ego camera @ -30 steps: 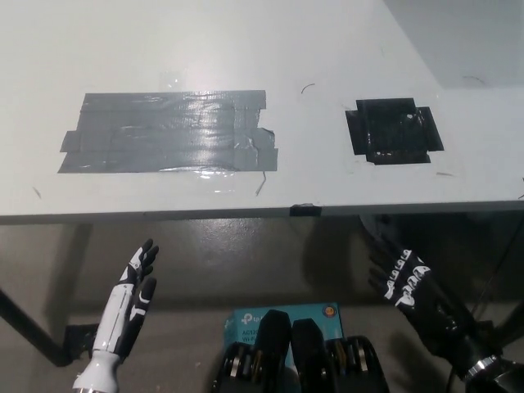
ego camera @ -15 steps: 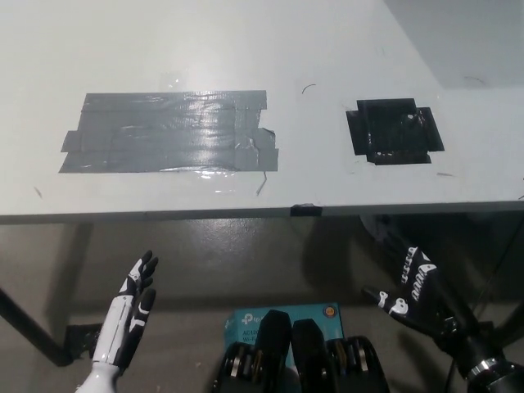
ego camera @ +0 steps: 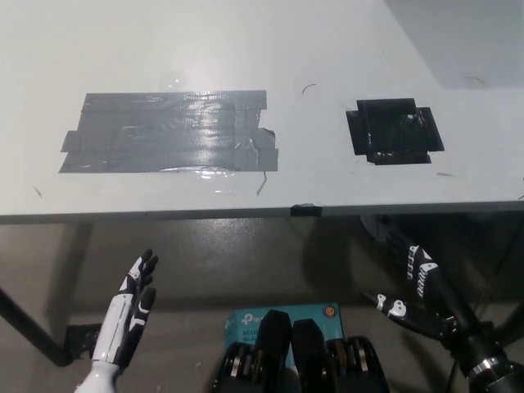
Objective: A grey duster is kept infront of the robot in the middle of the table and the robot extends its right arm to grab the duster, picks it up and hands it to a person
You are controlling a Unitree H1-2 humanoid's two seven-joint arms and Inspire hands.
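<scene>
No grey duster shows on the white table [ego camera: 246,49]. My black right hand [ego camera: 413,295] hangs below the table's front edge at the lower right, fingers spread and open, holding nothing. My white left hand [ego camera: 131,307] rests at the lower left, also below the table edge, open with its fingers extended.
A large patch of grey tape [ego camera: 168,131] lies on the table's left middle. A smaller black tape patch [ego camera: 395,131] sits at the right. A teal box [ego camera: 246,319] lies on the floor beneath. A table leg [ego camera: 29,332] runs at the lower left.
My right hand has turned below the table edge. My left hand has dropped a little. Nothing on the table has changed.
</scene>
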